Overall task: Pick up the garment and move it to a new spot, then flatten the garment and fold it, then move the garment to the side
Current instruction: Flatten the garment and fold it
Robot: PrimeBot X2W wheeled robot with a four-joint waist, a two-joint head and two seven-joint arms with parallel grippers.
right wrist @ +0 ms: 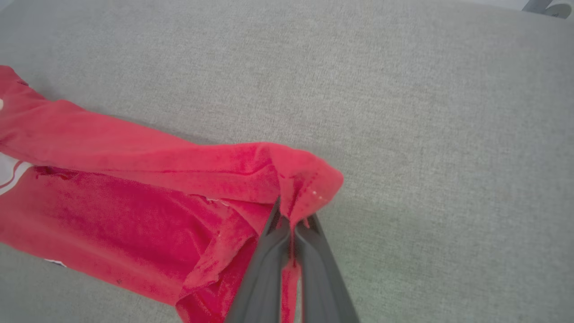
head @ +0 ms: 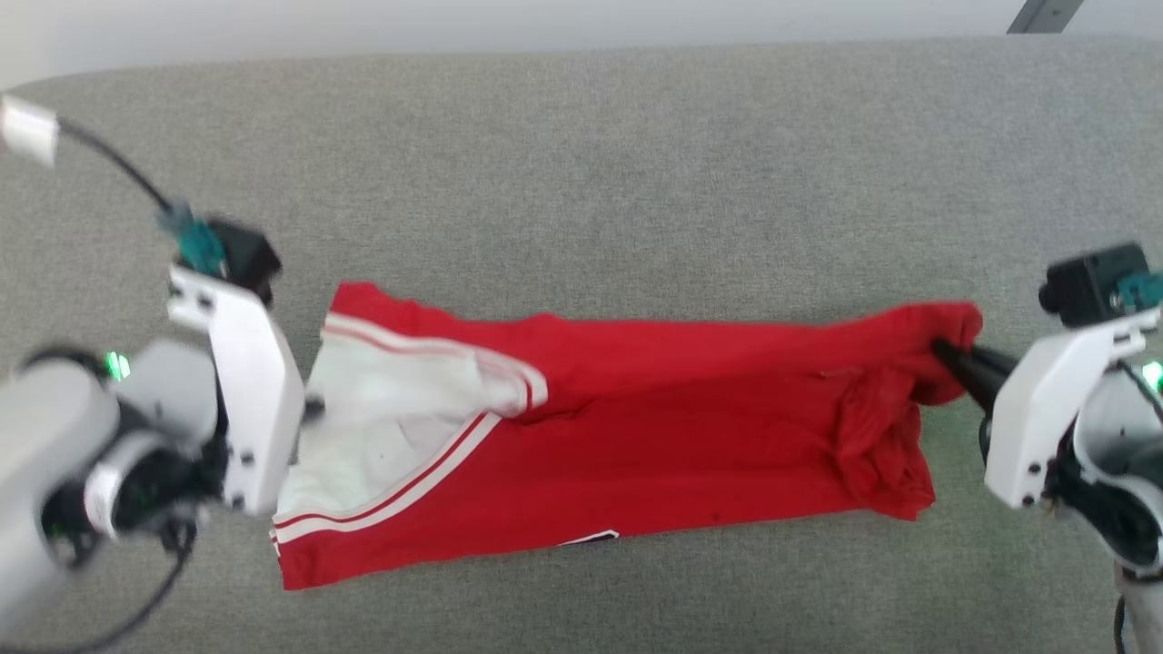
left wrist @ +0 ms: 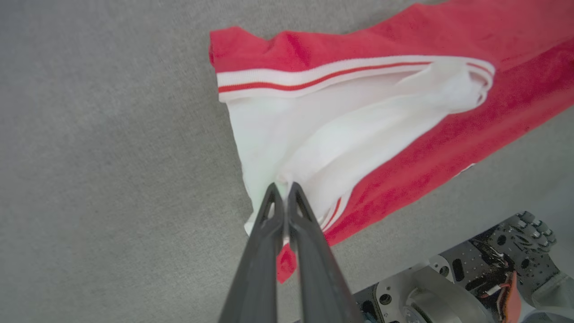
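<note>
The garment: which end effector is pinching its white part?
The left end effector, shut on the garment's white fabric; the right end effector pinches a plain red corner instead.

The head view looks steeply down from above the grey cloth surface (head: 581, 136), far enough back to take in the whole garment (head: 681, 427) from end to end. The left wrist view sits close, looking along the left gripper (left wrist: 282, 188) at the white-lined end. The right wrist view, just as near, looks along the right gripper (right wrist: 291, 222) at the bunched red end (both ends also lie in the head view).
</note>
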